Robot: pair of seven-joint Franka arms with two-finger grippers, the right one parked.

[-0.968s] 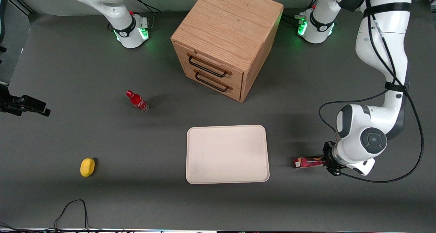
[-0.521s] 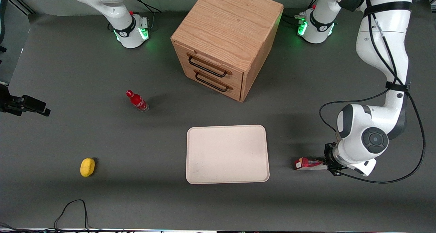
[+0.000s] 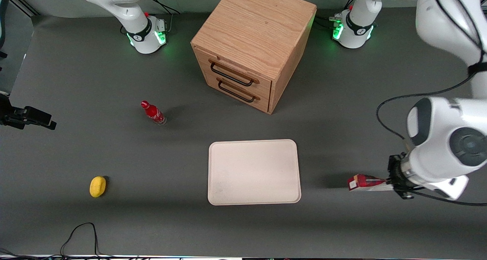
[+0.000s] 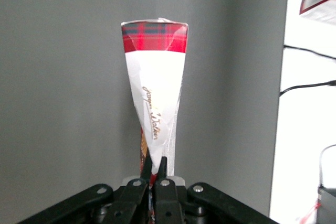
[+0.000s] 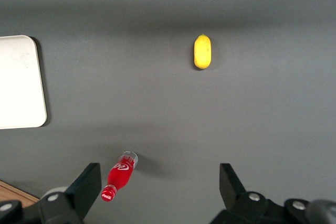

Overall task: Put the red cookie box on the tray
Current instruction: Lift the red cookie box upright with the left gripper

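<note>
Left gripper (image 3: 395, 186), lower right of front view, clamped tight on one end of long flat dark-red cardboard cookie box (image 3: 367, 183), lifted off table. Box long axis points from fingers straight toward cream rectangular tray (image 3: 253, 172), frame centre, well apart.

The gripper (image 3: 393, 184) clamps one end of the red cookie box (image 3: 366, 183), apparently lifted off the table. The tray (image 3: 254, 172) lies at its nine o'clock, well apart.
</note>
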